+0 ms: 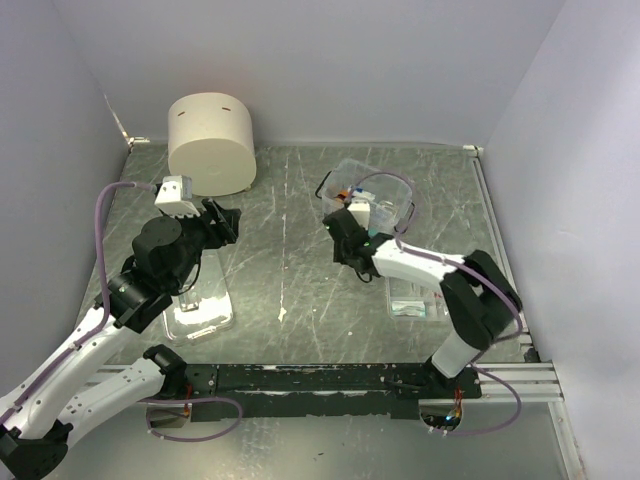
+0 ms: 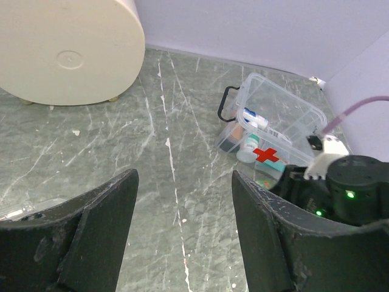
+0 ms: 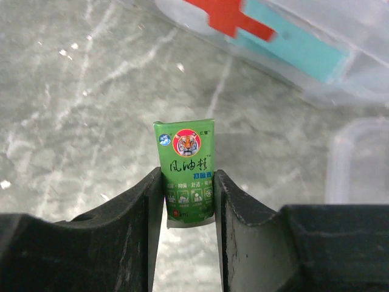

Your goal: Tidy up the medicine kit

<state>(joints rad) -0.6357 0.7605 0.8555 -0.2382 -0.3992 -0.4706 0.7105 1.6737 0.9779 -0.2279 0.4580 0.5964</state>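
Holding: the right gripper (image 3: 187, 182) is clenched on a small green sachet (image 3: 187, 155) with a tiger printed on it, pinching its lower end between both fingers (image 3: 152, 207).
Sachet axis: upright in the right wrist view, with its long side running along the fingers and pointing toward the box.
Kit position: the medicine kit (image 1: 372, 192) sits on the table (image 1: 300, 270) at the far right-centre, just beyond the right gripper's tips. Its red cross (image 3: 228, 15) side faces them, and bottles (image 2: 250, 146) lie inside.
Direction to go: by my judgement, forward and over the near wall, then down into the top, which appears open.
Nearer arm: the right one, almost at the kit. The left gripper (image 2: 183, 182) hangs released and empty, well apart to the left, near the cream cylinder (image 1: 212, 143).
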